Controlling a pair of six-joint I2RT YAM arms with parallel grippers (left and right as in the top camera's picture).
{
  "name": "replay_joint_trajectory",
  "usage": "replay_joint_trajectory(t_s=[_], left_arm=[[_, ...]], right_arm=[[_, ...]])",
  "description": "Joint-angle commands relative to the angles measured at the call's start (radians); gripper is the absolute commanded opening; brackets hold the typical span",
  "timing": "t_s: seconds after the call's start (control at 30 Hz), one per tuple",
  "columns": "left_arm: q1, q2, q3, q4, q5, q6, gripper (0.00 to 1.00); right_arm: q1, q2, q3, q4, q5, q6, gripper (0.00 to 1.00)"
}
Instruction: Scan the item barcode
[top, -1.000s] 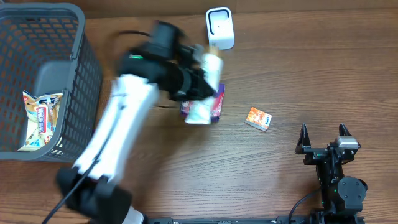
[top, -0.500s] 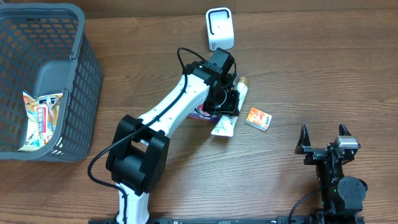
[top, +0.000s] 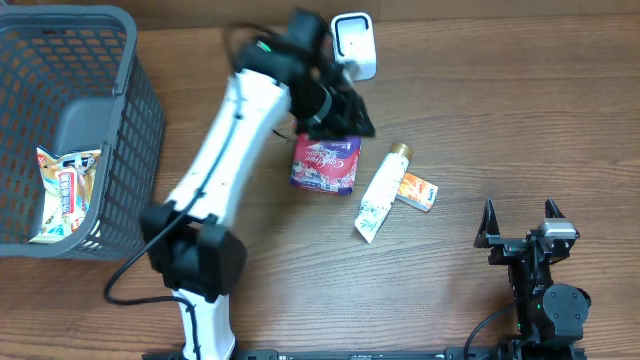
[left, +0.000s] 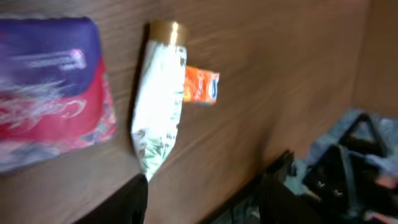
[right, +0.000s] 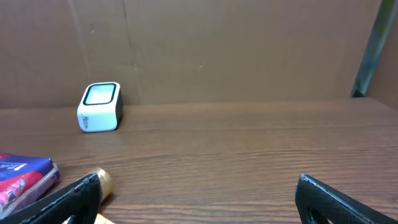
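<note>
Overhead, you find the tube (top: 380, 192) lying flat mid-desk, at about 5 o'clock from the white scanner (top: 352, 45). Its gold cap points to 1 o'clock and its crimped tail to 7 o'clock. I have just set this tube down, and a purple pouch (top: 325, 163) lies just beside it at 10 o'clock. A small orange box (top: 416, 190) touches its flank at 3 o'clock.

Expect the tube to be light, soft in the belly and rather glossy, so a hard squeeze would probably dent it or let it slip. If you need it again, take it across the width near the shoulder below the cap, where it looks stiffest, and keep clear of the box.

Your left tool (top: 345, 112) hangs between scanner and pouch. In the wrist view its fingers stand partly apart with only bare desk (top: 480, 120) between them, so it holds nothing. Your right tool (top: 520, 225) rests at 4 o'clock, spread wide and empty.
</note>
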Motion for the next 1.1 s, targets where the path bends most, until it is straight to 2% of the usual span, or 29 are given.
replay_joint_trajectory(t_s=[0.0,0.1,0.13,0.27,0.33,0.37,0.43,0.53,0.67,0.73,0.9,1.07], left_arm=[[0.075,-0.016,0.251,-0.133,-0.050,0.084,0.53],[0.154,-0.025,0.444,-0.301,-0.149,0.103,0.59],[0.177,-0.035,0.470,-0.299,-0.161,0.108,0.61],[0.330,-0.157,0.492,-0.286,-0.276,0.125,0.92],[0.439,-0.204,0.492,-0.299,-0.402,0.124,1.00],[0.472,-0.215,0.491,-0.299,-0.431,0.124,1.00],[0.650,-0.245,0.491,-0.299,-0.500,0.121,1.00],[0.832,-0.238,0.474,-0.299,-0.515,0.102,1.00],[0.946,-0.229,0.396,-0.291,-0.655,0.042,1.00],[1.004,-0.229,0.286,-0.238,-0.734,-0.011,1.00],[1.021,-0.229,0.080,-0.112,-0.734,-0.010,1.00],[1.019,-0.229,-0.135,0.114,-0.734,0.006,1.00]], right_arm=[[0.005,-0.011,-0.010,0.006,0.005,-0.004,1.00],[0.005,-0.011,-0.010,0.006,0.005,-0.004,1.00],[0.005,-0.011,-0.010,0.006,0.005,-0.004,1.00],[0.005,-0.011,-0.010,0.006,0.005,-0.004,1.00],[0.005,-0.011,-0.010,0.006,0.005,-0.004,1.00],[0.005,-0.011,-0.010,0.006,0.005,-0.004,1.00],[0.005,-0.011,-0.010,0.006,0.005,-0.004,1.00],[0.005,-0.011,-0.010,0.006,0.005,-0.004,1.00],[0.005,-0.011,-0.010,0.006,0.005,-0.004,1.00],[0.005,-0.011,-0.010,0.006,0.005,-0.004,1.00],[0.005,-0.011,-0.010,0.006,0.005,-0.004,1.00],[0.005,-0.011,-0.010,0.006,0.005,-0.004,1.00]])
